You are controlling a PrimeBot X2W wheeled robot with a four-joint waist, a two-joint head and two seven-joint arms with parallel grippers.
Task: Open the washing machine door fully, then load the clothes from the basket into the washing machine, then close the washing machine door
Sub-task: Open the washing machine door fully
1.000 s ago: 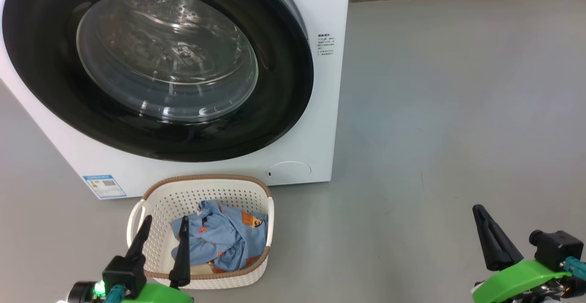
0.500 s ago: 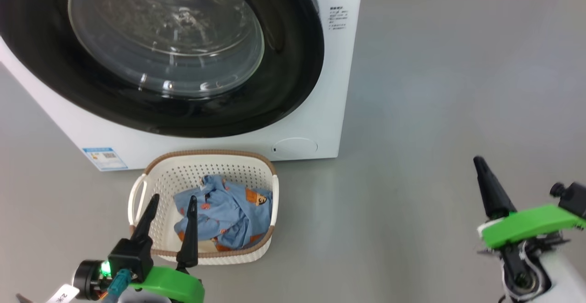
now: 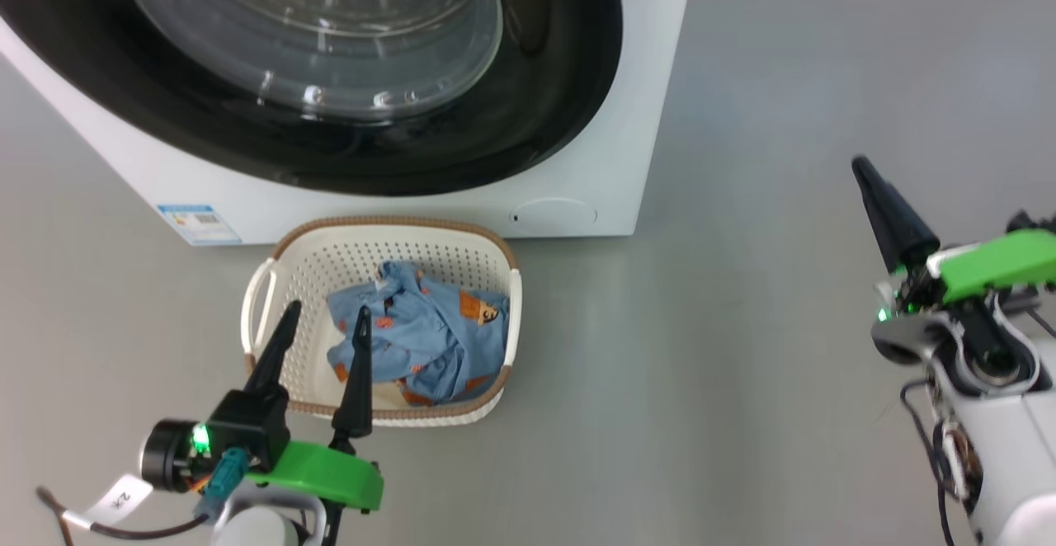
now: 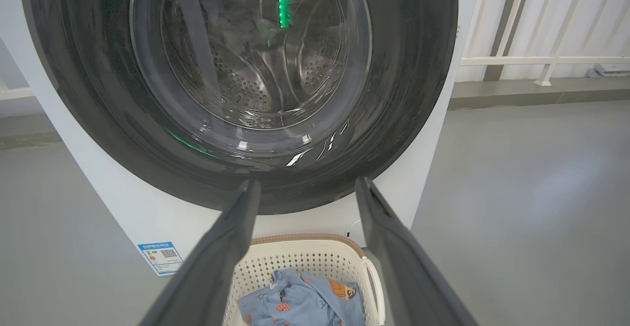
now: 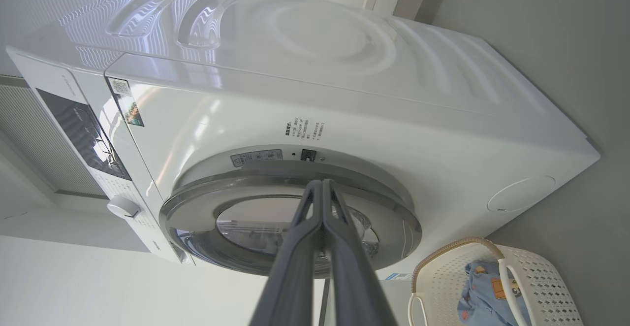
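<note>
Washing machine door (image 3: 313, 43), the big round glossy black one w/ a bulging clear glass porthole, stands only slightly ajar at the front of the white front-loading washing machine (image 3: 652, 117), so step 1 isn't done yet. Small cream-white perforated plastic basket (image 3: 396, 261) w/ a brown woven-look rim sits on the grey floor (image 3: 742, 323) just in front of the machine, below the door's lower edge. Clothes (image 3: 429, 331), a crumpled light blue bundle w/ orange & brown cartoon prints, lie inside it, towards its right side. Thru the glass in the left wrist view the steel drum looks empty, i.e. nothing loaded. Left gripper (image 3: 328, 308) hovers at the basket's near side, its two dark fingers spread wide, nothing btwn them. Right gripper (image 3: 863, 171) is over bare floor well to the right of the machine, fingers pressed together & empty; its wrist view has them aimed at the door. Judging by this, all 3 steps remain: open door fully, load clothes, close door.
</note>
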